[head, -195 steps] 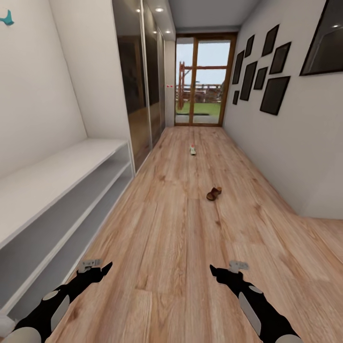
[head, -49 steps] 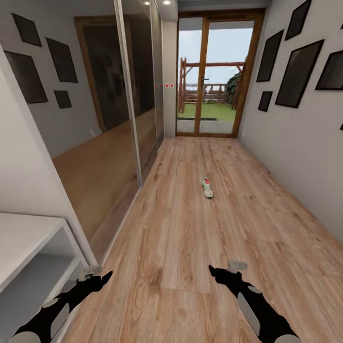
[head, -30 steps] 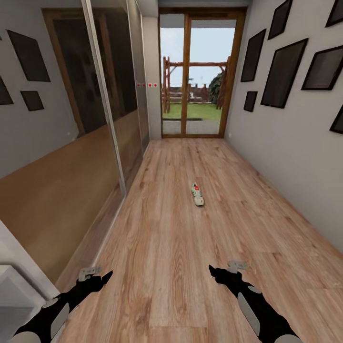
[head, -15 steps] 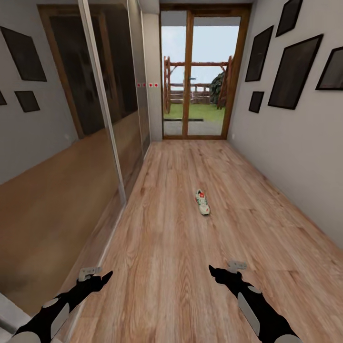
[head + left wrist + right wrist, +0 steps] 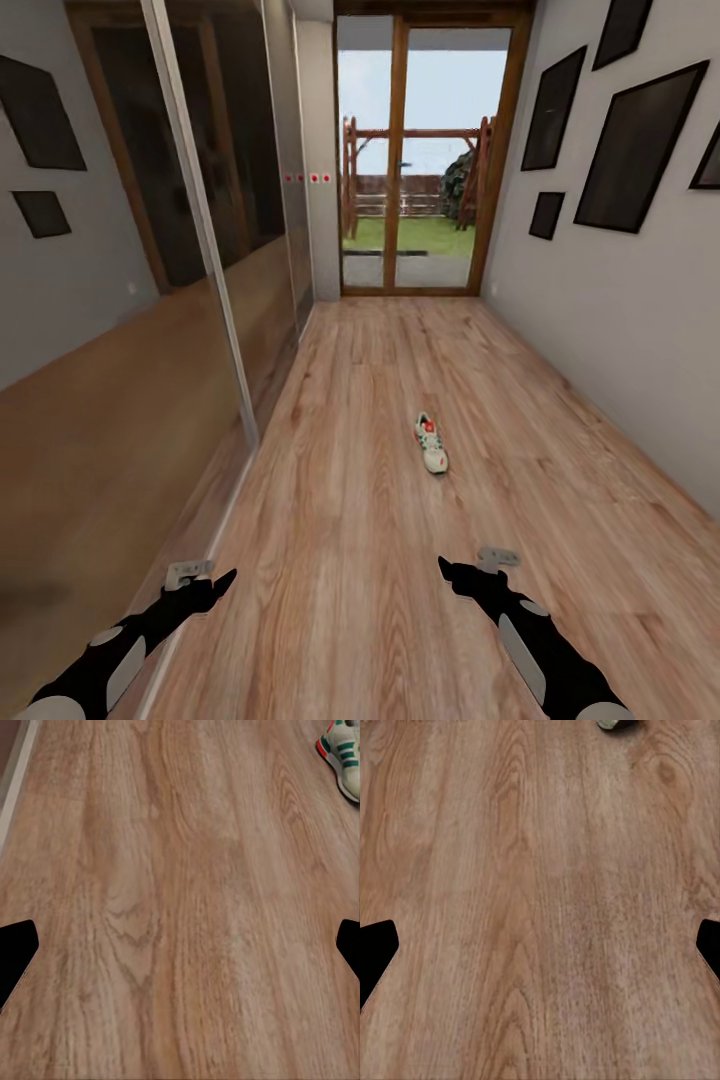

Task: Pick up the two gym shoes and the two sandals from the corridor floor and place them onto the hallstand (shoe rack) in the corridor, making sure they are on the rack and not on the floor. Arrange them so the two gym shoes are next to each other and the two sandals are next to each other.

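One gym shoe (image 5: 432,443), white with green stripes and a red tongue patch, lies alone on the corridor floor (image 5: 350,520), ahead and slightly right of centre. The left wrist view catches it (image 5: 341,750) at a corner, and its toe (image 5: 615,724) just shows in the right wrist view. My left gripper (image 5: 215,582) and right gripper (image 5: 450,572) hover high over the planks, well short of the shoe. Both are open with nothing between the fingers (image 5: 16,952) (image 5: 376,952). The sandals and the hallstand are out of view.
Mirrored sliding doors (image 5: 150,300) line the left side. The right wall (image 5: 600,330) carries dark picture frames. A glazed wooden door (image 5: 405,160) closes the far end. Bare planks stretch between me and the shoe.
The camera has advanced down the corridor: the white bench unit slid out of view at the left, the sandal passed out of view, and the gym shoe looks nearer. Both arms hold the same pose.
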Controlling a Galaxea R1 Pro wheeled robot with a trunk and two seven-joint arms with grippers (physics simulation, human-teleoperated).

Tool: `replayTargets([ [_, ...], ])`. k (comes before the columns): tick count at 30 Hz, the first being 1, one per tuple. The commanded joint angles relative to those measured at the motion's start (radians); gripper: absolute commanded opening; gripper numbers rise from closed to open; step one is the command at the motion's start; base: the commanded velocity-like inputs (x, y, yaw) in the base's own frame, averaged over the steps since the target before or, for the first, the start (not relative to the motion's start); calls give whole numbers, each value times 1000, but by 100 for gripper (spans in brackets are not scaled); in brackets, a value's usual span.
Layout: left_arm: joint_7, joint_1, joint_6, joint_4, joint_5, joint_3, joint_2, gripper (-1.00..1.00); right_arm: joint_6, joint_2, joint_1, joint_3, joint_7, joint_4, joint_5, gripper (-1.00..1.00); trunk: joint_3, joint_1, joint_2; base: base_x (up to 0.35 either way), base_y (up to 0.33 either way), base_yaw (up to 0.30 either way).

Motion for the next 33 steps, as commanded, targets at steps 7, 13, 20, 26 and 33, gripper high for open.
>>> replayTargets([
  [7,-7,-1,0,2,5,4,0,100,4,-1,0,3,-1,-1,-8,100,-3,0,0,344,0,-185],
  [13,-7,-1,0,2,5,4,0,100,4,0,0,3,0,-1,-8,100,-6,0,0,344,0,-272],
  [20,-7,-1,0,2,5,4,0,100,4,0,0,3,-1,-1,-8,100,-10,0,0,345,0,-278],
  [26,-7,-1,0,2,5,4,0,100,4,0,0,3,-1,-2,-8,100,-13,0,0,345,-1,-278],
  [33,-7,-1,0,1,5,4,0,100,4,-1,0,3,-1,-2,-8,100,-16,0,0,333,-58,-278],
])
